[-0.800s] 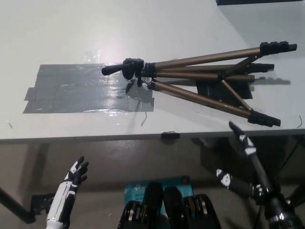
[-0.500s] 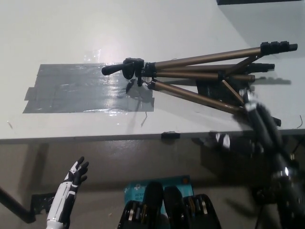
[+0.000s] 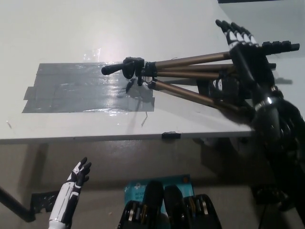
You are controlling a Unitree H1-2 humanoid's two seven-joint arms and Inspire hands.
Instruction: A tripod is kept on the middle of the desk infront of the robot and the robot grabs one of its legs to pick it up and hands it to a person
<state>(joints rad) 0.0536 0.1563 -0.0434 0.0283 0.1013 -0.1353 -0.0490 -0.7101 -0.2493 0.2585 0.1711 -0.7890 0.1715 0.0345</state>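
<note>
Low on the left, the white left hand (image 3: 76, 179) rests below the near edge of the desk (image 3: 143, 28). Its fingers are spread apart and hold nothing. It is in about the same spot as a moment ago.

On the desk, a patch of gray tape (image 3: 71, 90) is stuck flat on the left side. Just to the right of it lies the tripod (image 3: 186, 60). It is on its side near the middle of the desk. Its black head (image 3: 128, 68) points left over the edge of the tape, and its brown legs fan out to the right.

The big change is on the right. A moment ago the black right hand (image 3: 245, 55) was down below the near edge of the desk. Now it has come up and reached over the tripod legs. Its fingers (image 3: 236, 36) are straight and point to the far side, not curled around anything. The hand covers part of the legs, so I cannot tell if it touches them.

This looks like the reach before the grab. The hand is in place, but no leg is held yet. The tripod has not moved, and no person shows to take it.
</note>
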